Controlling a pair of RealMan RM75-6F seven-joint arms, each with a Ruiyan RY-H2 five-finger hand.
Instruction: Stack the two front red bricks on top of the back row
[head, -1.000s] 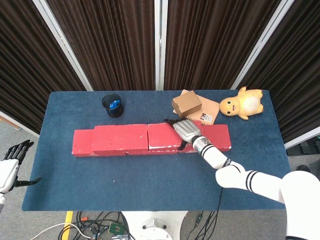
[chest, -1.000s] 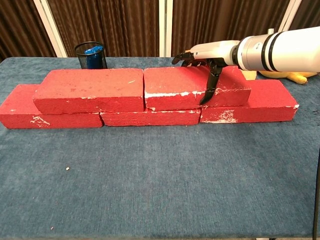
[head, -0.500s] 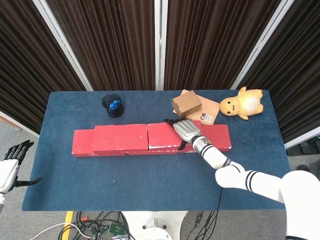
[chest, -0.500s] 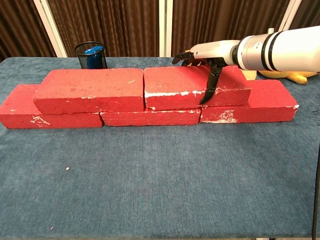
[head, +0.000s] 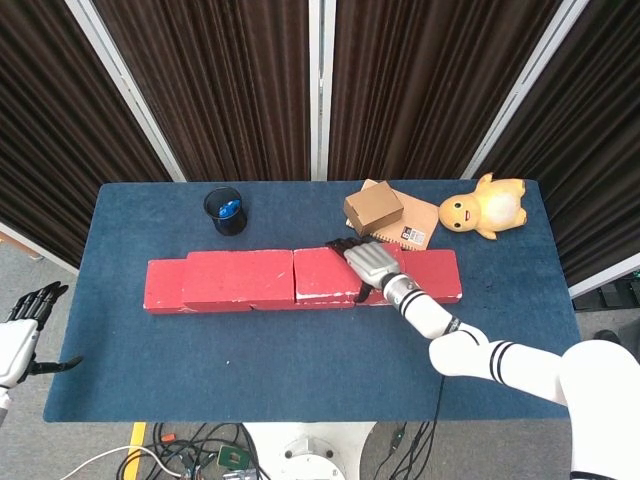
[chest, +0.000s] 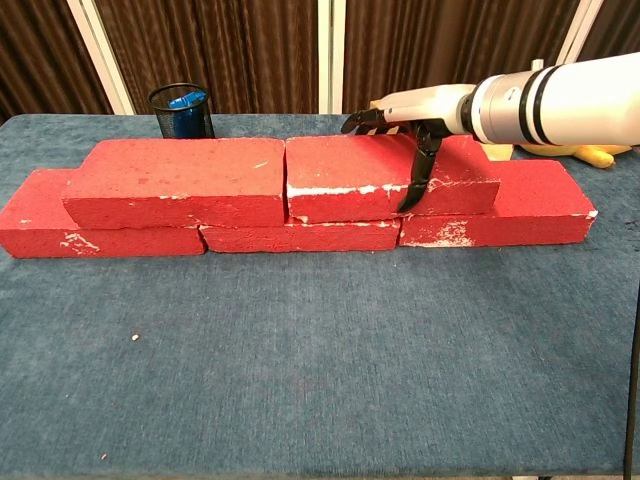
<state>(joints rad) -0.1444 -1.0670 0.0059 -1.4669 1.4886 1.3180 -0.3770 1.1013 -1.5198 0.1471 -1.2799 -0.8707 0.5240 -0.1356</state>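
The right hand, fingers clamped over the right upper brick, had nudged it left against the left upper brick. Stacking looked nearly finished. The left hand hung idle, fingers apart.

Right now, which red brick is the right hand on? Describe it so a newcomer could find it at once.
On the blue table a row of three red foam bricks runs left to right, with two more stacked on top. Take the right upper red brick, the one nearer the yellow plush duck. Unlike its left neighbour, the white right hand grips it, fingers over the top and thumb down the front.

Right top brick nudged slightly left.
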